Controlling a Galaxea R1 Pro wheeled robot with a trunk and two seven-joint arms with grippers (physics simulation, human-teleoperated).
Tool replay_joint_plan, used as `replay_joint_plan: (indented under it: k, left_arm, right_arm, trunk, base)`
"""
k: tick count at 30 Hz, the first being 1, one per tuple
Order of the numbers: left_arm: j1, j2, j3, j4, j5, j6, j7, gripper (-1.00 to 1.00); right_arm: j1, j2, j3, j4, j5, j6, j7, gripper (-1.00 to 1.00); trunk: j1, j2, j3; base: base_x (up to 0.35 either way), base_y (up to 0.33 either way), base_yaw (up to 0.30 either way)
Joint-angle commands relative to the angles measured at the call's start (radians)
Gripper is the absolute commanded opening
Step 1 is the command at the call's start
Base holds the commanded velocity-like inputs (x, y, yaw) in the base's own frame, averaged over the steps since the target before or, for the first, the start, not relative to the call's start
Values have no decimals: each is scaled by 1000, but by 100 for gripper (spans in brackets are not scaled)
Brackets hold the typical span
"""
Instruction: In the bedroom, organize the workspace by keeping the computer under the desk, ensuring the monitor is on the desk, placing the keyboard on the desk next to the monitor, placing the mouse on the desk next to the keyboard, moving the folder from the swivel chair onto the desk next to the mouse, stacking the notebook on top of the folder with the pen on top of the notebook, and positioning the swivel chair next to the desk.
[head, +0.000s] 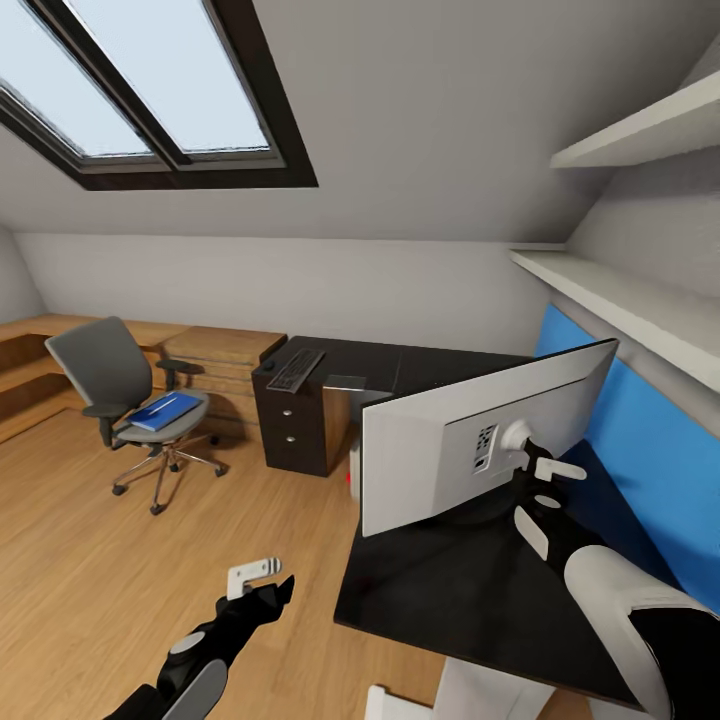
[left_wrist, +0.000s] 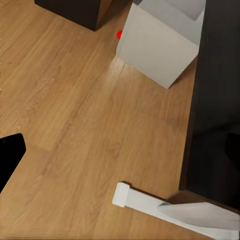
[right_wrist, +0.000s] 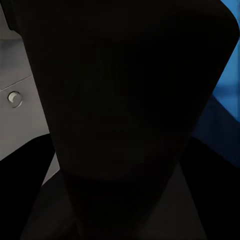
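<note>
Nothing is legible; the small printed label on the monitor (head: 470, 440) back is too blurred to read.

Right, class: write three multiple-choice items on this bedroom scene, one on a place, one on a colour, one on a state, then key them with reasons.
1. Where does the keyboard lie?
A. on the black drawer cabinet
B. on the floor
C. on the swivel chair

2. What colour is the folder on the chair seat?
A. red
B. blue
C. green

3. What is the right gripper doing?
A. hanging over the floor
B. holding the keyboard
C. at the monitor's stand, behind the screen

Key: 1 A, it rests on the cabinet top. 2 B, bright blue on grey padding. 3 C, its fingers sit at the stand.
</note>
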Motion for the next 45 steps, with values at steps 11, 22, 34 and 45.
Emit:
replay_joint_plan:
  k: [11, 22, 34, 45]
  left_arm:
    - [-1, 1, -3, 2, 6, 1, 8, 100]
    - [-1, 1, -3, 2, 6, 1, 9, 100]
    - [-2, 0, -3, 2, 6, 1, 9, 100]
    - [-1, 0, -3, 2, 6, 1, 9, 100]
  right_arm:
    - [-1, 0, 10, 1, -16, -6, -5, -100]
    - [-1, 1, 10, 1, -16, -6, -5, -100]
    - [-1, 1, 10, 1, -16, -6, -5, -100]
    - [0, 1, 11, 2, -16, -6, -5, -100]
  trunk:
    - [0, -1, -2]
    - [0, -1, -1]
    - [0, -1, 5]
    - [0, -1, 7]
  base:
    - [0, -4, 0]
    - [0, 61, -7]
    - [0, 11, -178]
    - [0, 0, -79]
